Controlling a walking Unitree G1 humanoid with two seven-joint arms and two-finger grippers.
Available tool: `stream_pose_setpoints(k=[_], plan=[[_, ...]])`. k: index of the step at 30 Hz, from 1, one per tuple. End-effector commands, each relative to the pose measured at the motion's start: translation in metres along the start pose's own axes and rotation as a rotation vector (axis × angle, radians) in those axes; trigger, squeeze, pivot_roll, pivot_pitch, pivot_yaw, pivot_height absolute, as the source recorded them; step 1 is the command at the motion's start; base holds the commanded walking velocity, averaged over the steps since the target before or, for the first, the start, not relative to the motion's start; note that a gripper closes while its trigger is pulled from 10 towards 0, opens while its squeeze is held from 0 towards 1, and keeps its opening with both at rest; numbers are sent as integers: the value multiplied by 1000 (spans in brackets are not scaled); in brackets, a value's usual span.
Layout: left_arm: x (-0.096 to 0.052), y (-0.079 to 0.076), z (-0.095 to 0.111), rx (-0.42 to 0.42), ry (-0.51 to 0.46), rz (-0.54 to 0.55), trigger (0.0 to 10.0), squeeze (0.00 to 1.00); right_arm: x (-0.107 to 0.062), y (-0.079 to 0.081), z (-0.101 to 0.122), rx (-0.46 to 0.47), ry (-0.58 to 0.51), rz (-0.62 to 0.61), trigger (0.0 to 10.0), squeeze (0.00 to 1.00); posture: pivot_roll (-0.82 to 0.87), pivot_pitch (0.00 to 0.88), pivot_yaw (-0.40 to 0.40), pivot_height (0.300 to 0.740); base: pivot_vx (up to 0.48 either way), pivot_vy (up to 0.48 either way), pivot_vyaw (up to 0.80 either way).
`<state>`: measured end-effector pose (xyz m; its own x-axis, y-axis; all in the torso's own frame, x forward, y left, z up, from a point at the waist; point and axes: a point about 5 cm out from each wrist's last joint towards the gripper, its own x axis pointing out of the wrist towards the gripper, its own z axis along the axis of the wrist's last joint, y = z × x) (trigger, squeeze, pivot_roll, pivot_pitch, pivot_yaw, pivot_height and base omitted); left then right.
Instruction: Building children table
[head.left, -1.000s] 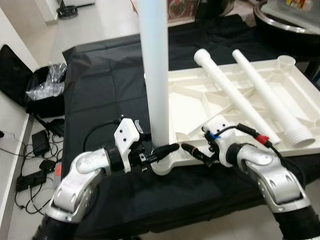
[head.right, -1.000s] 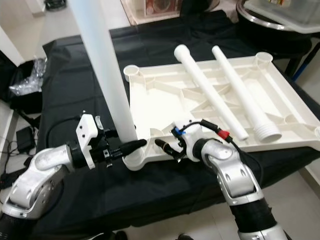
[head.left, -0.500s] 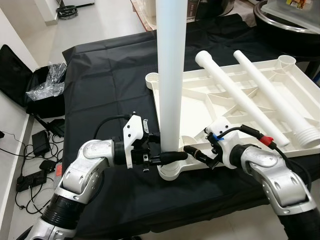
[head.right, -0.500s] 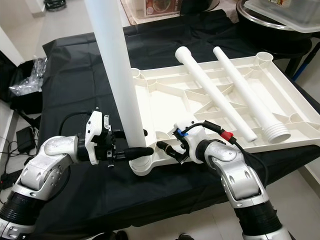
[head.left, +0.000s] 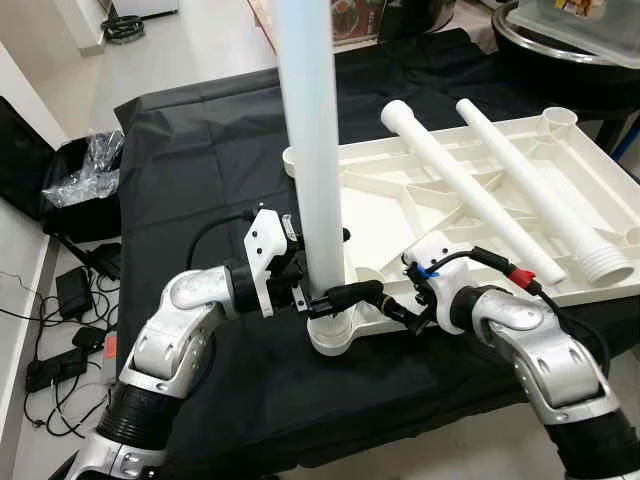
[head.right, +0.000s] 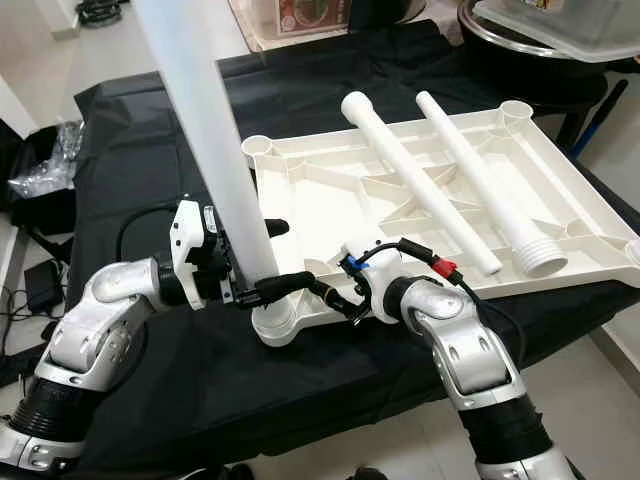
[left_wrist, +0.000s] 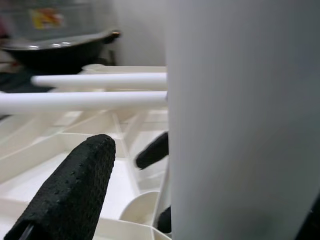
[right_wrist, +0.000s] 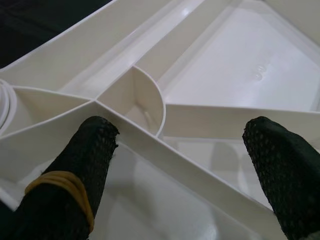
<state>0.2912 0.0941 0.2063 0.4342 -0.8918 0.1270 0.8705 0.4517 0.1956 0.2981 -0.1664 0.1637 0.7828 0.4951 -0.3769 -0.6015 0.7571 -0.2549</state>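
Note:
A white tabletop (head.left: 480, 240) lies upside down on a black cloth. One white leg (head.left: 310, 150) stands upright in the near left corner socket (head.left: 330, 335). My left gripper (head.left: 345, 265) is open and straddles that leg just above the socket, one finger (head.left: 350, 293) in front and one behind. In the left wrist view a gap shows between the finger (left_wrist: 75, 195) and the leg (left_wrist: 240, 120). My right gripper (head.left: 392, 308) is open, low over the tabletop's ribs (right_wrist: 150, 125) just right of the socket. Two loose legs (head.left: 460, 190) (head.left: 540, 195) lie across the tabletop.
A black bag and a crumpled plastic bag (head.left: 85, 175) sit on the floor to the left, with cables and adapters (head.left: 60, 300) nearer me. A dark round tub (head.left: 560, 30) stands at the back right. The table's front edge (head.left: 350, 420) is close to my arms.
The left gripper's fingers, already round the upright leg a second ago, have moved slightly. The right gripper has barely moved. The camera shifted a little.

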Motion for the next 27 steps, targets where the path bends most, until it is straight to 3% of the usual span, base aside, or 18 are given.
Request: stream_pose_setpoints(k=[1,2,3,4,5,14,19,27], plan=[[-15,11,4,50,-2,180,10000,1000,4,9,-23,42,94,25,10000,0,-39,183,63,740,0,0,0],[-22,7,2,51,14,251,10000,863,4,10,-24,43,94,26,10000,0,-34,183,63,740,0,0,0],[-22,7,2,51,14,251,10000,863,4,10,-24,43,94,26,10000,0,-34,183,63,740,0,0,0],[-29,-4,-3,34,36,286,10000,345,3,9,-25,44,95,26,10000,0,-30,178,63,740,0,0,0],[-35,-15,-7,14,59,316,10000,0,3,8,-26,45,95,25,10000,0,-26,182,65,740,0,0,0],[-39,-50,-11,-45,105,444,10000,0,2,6,-27,50,96,27,10000,0,-6,184,65,740,0,0,0],[-39,-52,-10,-37,115,505,10000,0,3,6,-27,48,93,28,10000,0,-3,185,63,740,0,0,0],[-33,-60,-9,-32,164,516,10000,0,3,4,-25,47,89,24,10000,0,-6,187,63,740,0,0,0]])
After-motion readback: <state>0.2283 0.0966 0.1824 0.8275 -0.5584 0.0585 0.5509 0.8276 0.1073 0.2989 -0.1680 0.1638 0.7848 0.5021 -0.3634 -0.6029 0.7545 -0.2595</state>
